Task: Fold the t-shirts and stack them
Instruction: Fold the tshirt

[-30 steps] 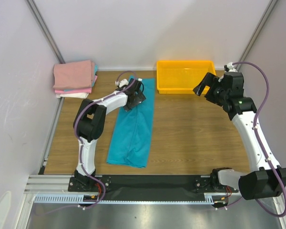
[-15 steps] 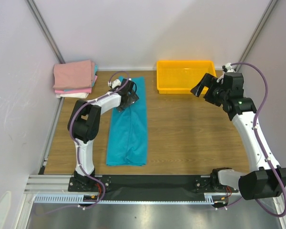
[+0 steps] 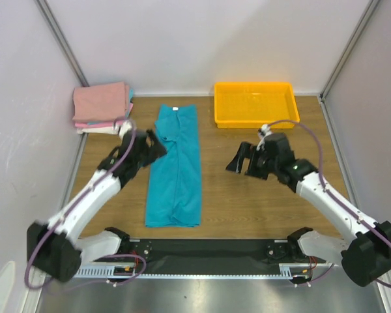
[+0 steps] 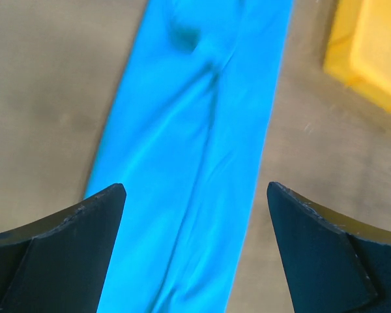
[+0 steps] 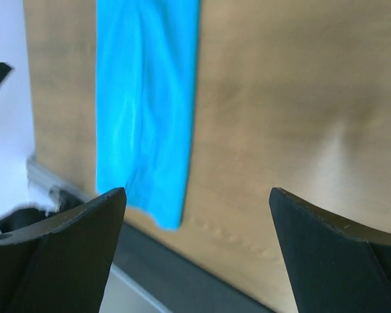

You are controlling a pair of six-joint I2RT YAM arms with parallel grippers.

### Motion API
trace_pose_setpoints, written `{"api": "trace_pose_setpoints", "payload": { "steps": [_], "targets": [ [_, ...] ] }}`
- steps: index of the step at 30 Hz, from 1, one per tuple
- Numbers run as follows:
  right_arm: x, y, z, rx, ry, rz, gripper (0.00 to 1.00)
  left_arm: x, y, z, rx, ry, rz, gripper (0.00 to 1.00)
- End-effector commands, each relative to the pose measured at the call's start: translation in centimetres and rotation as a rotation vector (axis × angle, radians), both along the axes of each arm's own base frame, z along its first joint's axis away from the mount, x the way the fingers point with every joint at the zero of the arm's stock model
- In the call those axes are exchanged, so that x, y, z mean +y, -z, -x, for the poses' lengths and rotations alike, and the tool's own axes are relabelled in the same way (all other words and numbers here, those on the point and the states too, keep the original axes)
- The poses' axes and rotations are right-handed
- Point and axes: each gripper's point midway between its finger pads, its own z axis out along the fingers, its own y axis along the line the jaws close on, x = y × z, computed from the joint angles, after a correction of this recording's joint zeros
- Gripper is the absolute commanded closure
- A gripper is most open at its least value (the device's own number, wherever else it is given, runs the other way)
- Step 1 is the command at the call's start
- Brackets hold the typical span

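A teal-blue t-shirt (image 3: 174, 166) lies flat on the wooden table, folded lengthwise into a long narrow strip with its white neck label at the far end. My left gripper (image 3: 154, 145) hovers open at the strip's left edge near its far half. In the left wrist view the teal t-shirt (image 4: 195, 130) runs below the open left gripper (image 4: 195, 186), which holds nothing. My right gripper (image 3: 240, 160) is open over bare wood to the right of the shirt. The right wrist view shows the shirt's near end (image 5: 146, 98) off to the left of the empty right gripper (image 5: 197, 190). Folded pink and white t-shirts (image 3: 103, 107) are stacked at the back left.
A yellow plastic tray (image 3: 254, 104) stands at the back right, and its corner shows in the left wrist view (image 4: 371, 52). White walls close in the left, back and right sides. A black rail (image 3: 208, 251) runs along the near edge.
The left arm pulled back from the shirt's collar end to its left edge. The right arm swung down from beside the tray to mid-table. The shirt now lies straighter.
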Motion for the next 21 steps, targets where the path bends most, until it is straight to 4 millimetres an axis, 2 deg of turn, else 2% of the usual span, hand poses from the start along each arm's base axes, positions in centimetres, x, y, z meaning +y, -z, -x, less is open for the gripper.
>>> {"api": "trace_pose_setpoints", "payload": {
  "steps": [1,2,3,4,5,6,7,9,10,15,17,21],
  "targets": [
    [4.0,0.0,2.7,0.032,-0.027,-0.149,0.00,2.0,7.2,7.3,0.211,-0.067,0.035,0.04],
    [4.6,0.5,3.4,0.053,-0.035,-0.165,0.00,2.4,6.5,8.6,0.178,-0.078,0.080,0.04],
    [5.2,2.2,4.8,0.112,-0.032,-0.175,0.01,2.9,8.3,10.2,0.219,-0.120,0.103,0.05],
    [6.3,2.5,5.8,0.109,-0.057,-0.177,0.01,3.3,8.8,11.4,0.228,-0.139,0.118,0.06],
    [6.8,3.2,6.7,0.129,-0.069,-0.178,0.01,3.5,8.4,12.0,0.199,-0.157,0.162,0.06],
    [7.2,3.9,7.1,0.148,-0.048,-0.181,0.02,3.8,9.6,13.1,0.217,-0.168,0.166,0.07],
    [7.9,5.0,8.6,0.170,-0.078,-0.175,0.02,4.0,10.0,13.8,0.227,-0.175,0.174,0.08],
    [8.5,6.2,9.3,0.193,-0.061,-0.163,0.05,4.2,10.5,14.8,0.226,-0.179,0.198,0.09],
    [9.1,6.8,10.5,0.203,-0.088,-0.153,0.05,4.3,11.0,15.5,0.248,-0.183,0.198,0.09],
    [11.2,9.8,12.7,0.282,-0.105,-0.147,0.17,4.5,12.4,17.1,0.288,-0.166,0.197,0.11],
    [12.2,10.2,13.6,0.306,-0.120,-0.152,0.19,4.3,12.9,17.7,0.313,-0.161,0.201,0.12],
    [14.2,10.8,14.0,0.307,-0.130,-0.152,0.20,4.2,13.3,18.5,0.337,-0.187,0.214,0.13]
  ]
}}
